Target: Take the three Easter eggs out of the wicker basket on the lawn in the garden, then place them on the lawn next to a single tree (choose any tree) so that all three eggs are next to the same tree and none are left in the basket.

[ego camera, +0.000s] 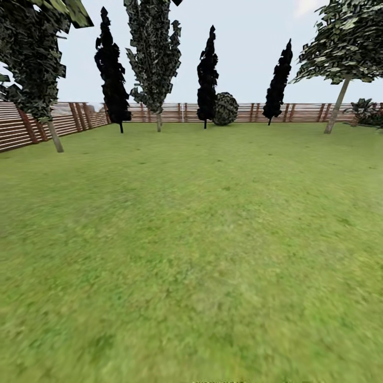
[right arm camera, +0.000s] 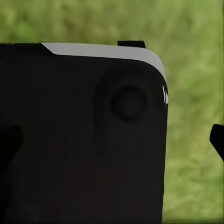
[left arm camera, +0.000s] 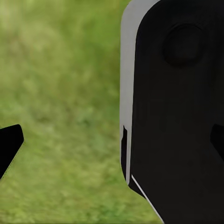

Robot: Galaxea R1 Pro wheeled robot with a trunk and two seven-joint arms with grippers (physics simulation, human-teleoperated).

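Observation:
The Easter eggs and the wicker basket are out of view. The head view looks across the lawn [ego camera: 191,239] toward the far fence. Trees with pale trunks stand at the left [ego camera: 55,135], at the back [ego camera: 158,121] and at the right [ego camera: 337,106]. My left gripper [left arm camera: 114,142] hangs open over grass, beside a black and white panel of the robot [left arm camera: 177,116], with one dark fingertip [left arm camera: 9,144] at the picture's edge. My right gripper [right arm camera: 114,140] is open too, a fingertip [right arm camera: 218,140] showing beside a similar black panel [right arm camera: 84,135]. Neither holds anything.
A brown slatted fence [ego camera: 175,113] rings the garden at the back and left. Three slim dark conifers [ego camera: 113,80] [ego camera: 207,80] [ego camera: 278,85] and a round bush [ego camera: 226,109] stand before it. Low plants [ego camera: 367,113] grow at the far right.

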